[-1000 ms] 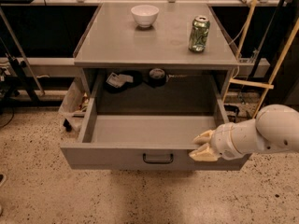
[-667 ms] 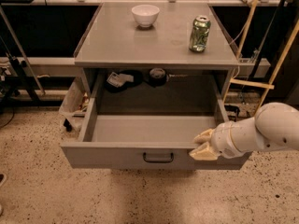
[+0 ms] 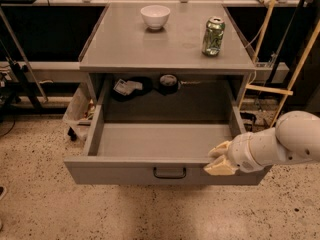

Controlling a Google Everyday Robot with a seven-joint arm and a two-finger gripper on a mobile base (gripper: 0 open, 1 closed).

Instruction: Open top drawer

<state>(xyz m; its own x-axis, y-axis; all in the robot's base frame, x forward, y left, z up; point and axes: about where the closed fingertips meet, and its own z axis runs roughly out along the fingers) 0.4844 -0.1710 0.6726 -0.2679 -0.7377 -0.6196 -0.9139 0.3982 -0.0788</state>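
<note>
End effector (image 3: 216,159) at front-right rim of top drawer (image 3: 115,172).

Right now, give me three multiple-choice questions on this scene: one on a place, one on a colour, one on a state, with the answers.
1. Where is the gripper?
A) at the right end of the top drawer front
B) deep at the drawer's back
C) down on the floor

2. What colour is the can on the cabinet top?
A) red
B) green
C) blue

3. The top drawer is:
A) shut flush
B) pulled out
C) removed

Answers:
1. A, the gripper sits at the drawer's front right corner.
2. B, the can's body is green.
3. B, the drawer's inside shows, with its front well ahead of the cabinet.
</note>
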